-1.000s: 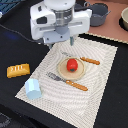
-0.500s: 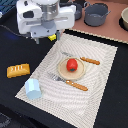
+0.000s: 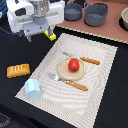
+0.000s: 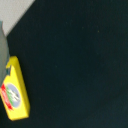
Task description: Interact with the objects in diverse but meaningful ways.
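Observation:
A red tomato (image 3: 73, 64) sits on a tan plate (image 3: 62, 71) in the middle of the striped placemat (image 3: 100, 95). An orange scored bread slab (image 3: 18, 70) lies on the dark table at the exterior view's left. A pale blue carton (image 3: 33, 88) stands at the mat's near left corner. A small yellow box with red marks (image 3: 51, 36) lies just off the mat's far left corner and also shows in the wrist view (image 4: 14, 92). My gripper (image 3: 37, 34) hangs above the table beside the yellow box. Its grey fingers show below the white body.
An orange-handled knife (image 3: 90, 61) and fork (image 3: 70, 82) flank the plate. Two grey pots (image 3: 73, 11) (image 3: 96, 14) and a bowl (image 3: 124, 19) stand on the brown board at the back.
The arm has moved from over the mat's far edge toward the exterior view's left, to above the yellow box. The objects have not moved.

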Tool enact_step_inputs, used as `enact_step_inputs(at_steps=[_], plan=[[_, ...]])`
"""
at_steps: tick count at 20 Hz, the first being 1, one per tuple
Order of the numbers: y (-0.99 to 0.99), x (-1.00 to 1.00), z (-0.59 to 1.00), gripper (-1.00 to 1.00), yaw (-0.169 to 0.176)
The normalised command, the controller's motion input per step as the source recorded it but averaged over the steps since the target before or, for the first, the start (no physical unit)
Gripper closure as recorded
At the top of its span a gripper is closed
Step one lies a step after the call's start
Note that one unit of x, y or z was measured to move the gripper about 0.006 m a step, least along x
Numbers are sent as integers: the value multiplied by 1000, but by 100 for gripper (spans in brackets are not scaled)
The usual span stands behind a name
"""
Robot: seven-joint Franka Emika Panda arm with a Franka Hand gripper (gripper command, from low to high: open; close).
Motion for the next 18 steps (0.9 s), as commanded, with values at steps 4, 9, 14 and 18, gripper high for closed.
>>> enact_step_inputs(at_steps=[4,9,14,18], plan=[[-10,-520,-94,-100,221],[-45,-528,-81,-100,209],[-333,-501,-23,-100,140],[-641,-425,0,-100,78]])
